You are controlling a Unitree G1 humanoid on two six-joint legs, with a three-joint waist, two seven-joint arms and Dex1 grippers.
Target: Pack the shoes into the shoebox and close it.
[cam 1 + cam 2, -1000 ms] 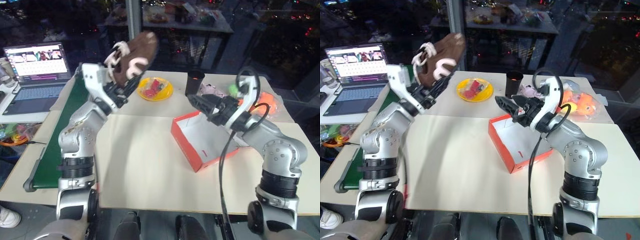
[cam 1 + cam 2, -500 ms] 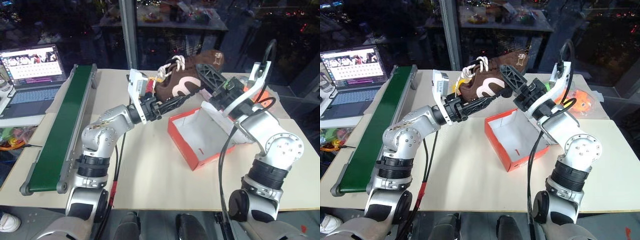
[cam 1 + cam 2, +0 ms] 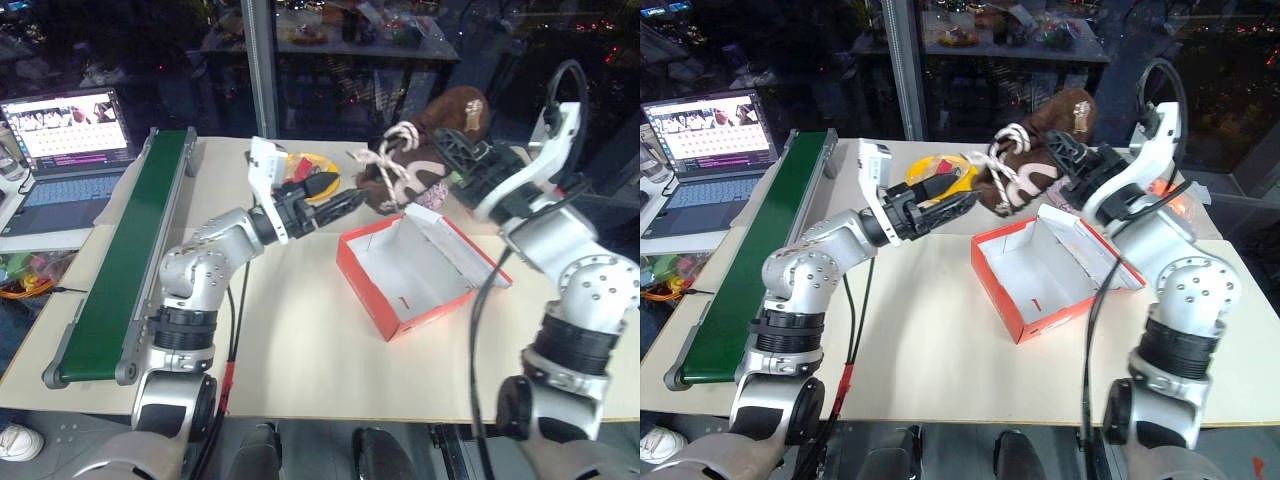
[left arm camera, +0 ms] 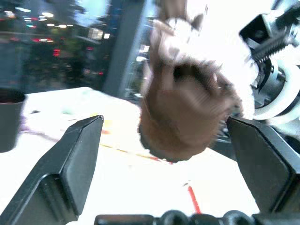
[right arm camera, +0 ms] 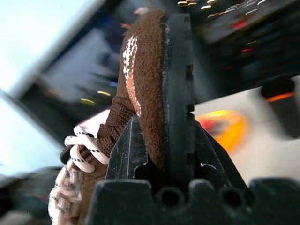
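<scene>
Shoe, dark brown suede sneaker (image 3: pixel 1035 150) with white laces, is up in the air just behind the open red-orange cardboard shoebox (image 3: pixel 1050 268), pinched by my right gripper (image 3: pixel 1072 158), fingers clamped on sole and upper. My left gripper (image 3: pixel 945 198) is spread wide, holding nothing, just beside the shoe's laced end. I judge this as the handover step, with the shoe now on the right side only. Next I need to swing it over the box and lower it in flat. Box sits on the table, lid hinged back, white inside looks empty. Second shoe: can't tell where.
</scene>
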